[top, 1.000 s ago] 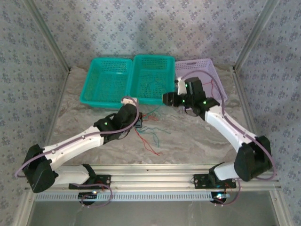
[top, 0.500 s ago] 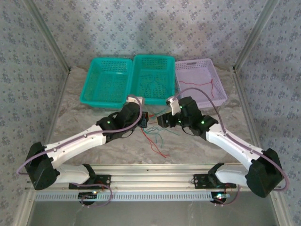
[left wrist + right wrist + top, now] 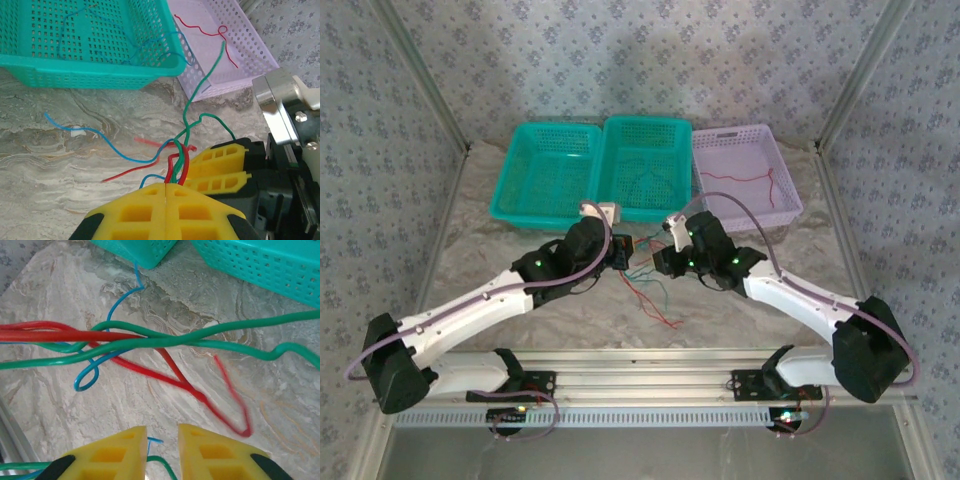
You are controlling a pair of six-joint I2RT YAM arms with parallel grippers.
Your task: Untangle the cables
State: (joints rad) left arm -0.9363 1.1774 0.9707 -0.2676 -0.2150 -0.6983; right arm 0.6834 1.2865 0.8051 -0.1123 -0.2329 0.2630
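Overhead, the left tool [image 3: 623,250] and the right tool [image 3: 660,262] face each other near the middle of the tabletop [image 3: 720,320]. They sit just short of three baskets lined along its far edge. The tangled cables [image 3: 647,272] lie between them, strung roughly parallel to the near edge. Loose tails trail toward that edge, and a red one reaches farthest, angled toward the near right corner. More strands lie in the middle teal basket [image 3: 660,145] and the lilac basket [image 3: 745,150]. How the fingers stand cannot be read from here.

The left wrist view shows the left tool [image 3: 165,186] with its fingers pressed together, clamped on a bunch of red, green and blue cables [image 3: 176,162] that fan out from the tips. One green cable [image 3: 220,52] climbs away toward the far edge, its end over the lilac basket [image 3: 245,35], where a separate red cable [image 3: 205,30] lies.

The right wrist view shows the right tool [image 3: 162,435] with its fingers narrowly apart, the gap wider than any strand. A blue end and a green strand sit at the gap, but nothing looks pinched. Ahead of the tips the twisted bundle [image 3: 150,342] stretches straight across the frame, above the tabletop.
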